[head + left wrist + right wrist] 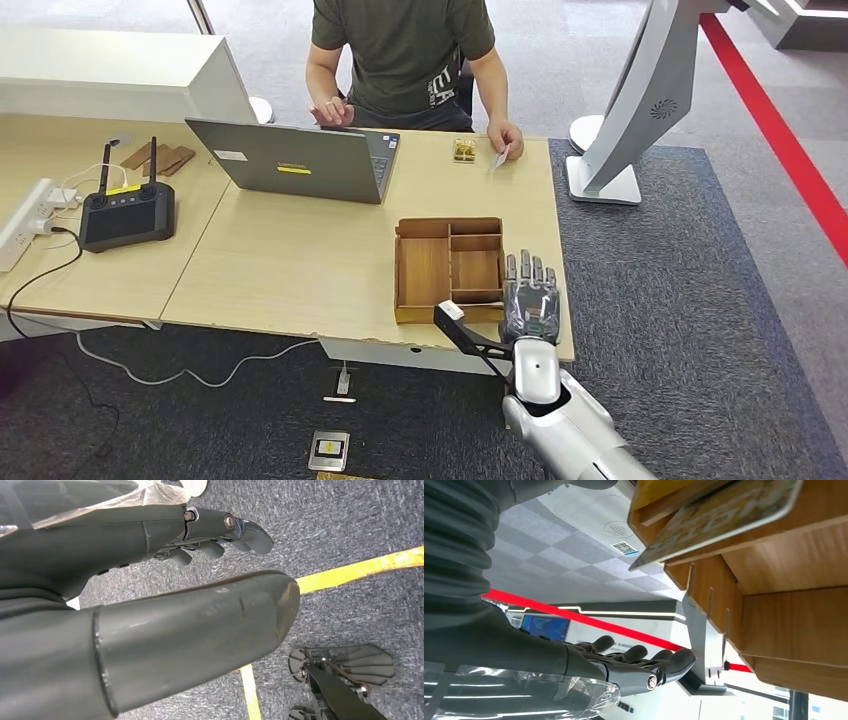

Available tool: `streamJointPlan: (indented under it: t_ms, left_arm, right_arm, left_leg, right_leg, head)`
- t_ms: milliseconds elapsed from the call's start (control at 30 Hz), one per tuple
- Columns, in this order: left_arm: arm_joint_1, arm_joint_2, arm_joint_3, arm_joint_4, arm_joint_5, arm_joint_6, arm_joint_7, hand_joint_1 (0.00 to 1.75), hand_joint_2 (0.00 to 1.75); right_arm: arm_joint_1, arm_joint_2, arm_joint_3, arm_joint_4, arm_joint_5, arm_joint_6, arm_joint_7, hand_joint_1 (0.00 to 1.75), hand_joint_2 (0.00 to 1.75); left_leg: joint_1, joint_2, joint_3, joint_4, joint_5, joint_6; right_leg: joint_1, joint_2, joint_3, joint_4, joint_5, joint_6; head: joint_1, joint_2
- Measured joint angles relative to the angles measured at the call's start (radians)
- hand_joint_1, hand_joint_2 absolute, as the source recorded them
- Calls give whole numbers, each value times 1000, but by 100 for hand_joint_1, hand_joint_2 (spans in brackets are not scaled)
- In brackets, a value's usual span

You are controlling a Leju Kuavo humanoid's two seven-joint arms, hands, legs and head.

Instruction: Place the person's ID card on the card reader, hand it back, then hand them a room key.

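The right hand (529, 297) sits in the lower middle of the head view, flat over the near edge of the surface (300, 270), fingers straight, apart and holding nothing. It lies just beside the right wall of a wooden tray (448, 268) with several compartments. At the top centre a person in a dark shirt (405, 50) sits behind the surface; the person's hand (506, 140) at the far right edge holds a small white card (498, 159) (presumably the ID card, though too small to read). Near it lies a small patterned square object (464, 150). A grey laptop (295, 160) stands open toward the person, and a black controller with two antennas (127, 212) rests at the left.

In the left wrist view, the left hand (210, 535) stretches across the upper part of the frame above dark grey carpet (350, 525), fingers loosely extended and parted, nothing in them. A yellow floor line (360, 567) runs at the right.

In the right wrist view, the right hand's fingers (639, 660) reach out at lower centre, spread and empty. The wooden tray fills the upper right, with a patterned card (724, 515) lying across its rim at the top of the frame.
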Motion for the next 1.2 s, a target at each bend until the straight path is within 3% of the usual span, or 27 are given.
streamJointPlan:
  t_ms: [733, 1200]
  left_arm:
    - [-10, 0, -32, 0, 0, -6, 14, 0, 0]
    - [-7, 0, -32, 0, 0, -1, 14, 0, 0]
  right_arm:
    - [4, 7, -6, -18, -12, -10, -25, 0, 175]
    - [3, 71, -2, 19, -40, -49, -74, 0, 175]
  left_leg:
    - [0, 0, 0, 0, 0, 0]
    - [0, 0, 0, 0, 0, 0]
  right_leg:
    - [0, 0, 0, 0, 0, 0]
    - [0, 0, 0, 0, 0, 0]
  head:
    - [0, 0]
    - [0, 0]
